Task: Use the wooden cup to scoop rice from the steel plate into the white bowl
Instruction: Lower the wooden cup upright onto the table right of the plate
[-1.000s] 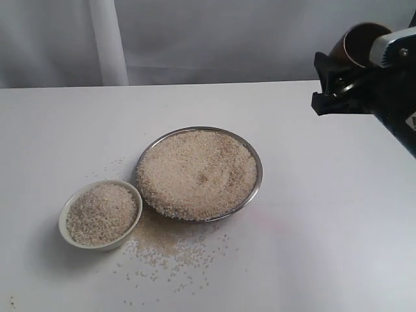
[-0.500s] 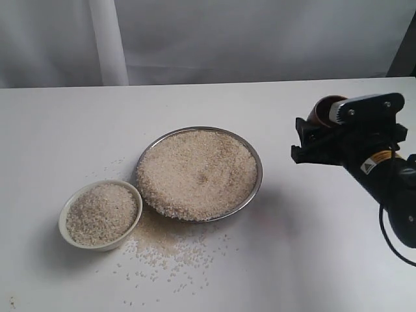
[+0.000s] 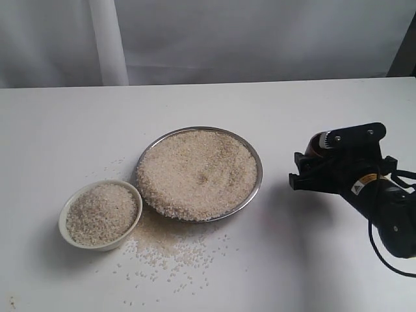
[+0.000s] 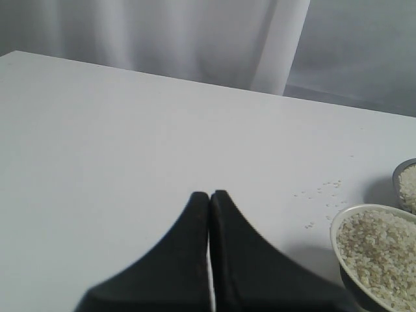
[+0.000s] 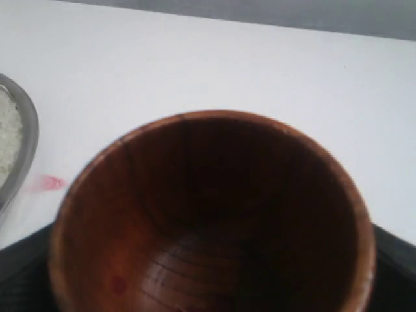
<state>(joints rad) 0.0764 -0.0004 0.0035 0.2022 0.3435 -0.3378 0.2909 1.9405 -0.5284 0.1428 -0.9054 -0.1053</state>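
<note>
Right gripper (image 3: pixel 311 170) is clamping the wooden cup (image 3: pixel 318 143) across its wall at right-centre of the exterior frame. It's sitting just right of the steel plate (image 3: pixel 259 170), not touching it. The right wrist view is showing the cup's inside dark and empty, no grains. The cup is sitting low, and I can't tell from this angle whether its base is on the table (image 3: pixel 78 130) or just above it.

Left gripper (image 4: pixel 209 196) is idling with its jaws pressed together on nothing, white bowl (image 3: pixel 62 218) close by in its view.

Rice (image 3: pixel 198 174) is filling the plate almost to the rim at frame centre. The bowl, lower left, is already looking heaped. Spilled grains (image 3: pixel 170 250) are lying on the table below the gap between bowl and plate.

My read: it's lowering the cup to set it down on the table and let go. For another scoop, if any, I'm suggesting:
- tilting the mouth toward the plate before crossing, and clearing the raised rim rather than clipping it
- entering the pile shallow from the right side and sweeping toward centre
- taking a part load only and levelling the cup before lifting
- pouring slow and low over the bowl's centre, since a bowl this full is likely going to overflow.
</note>
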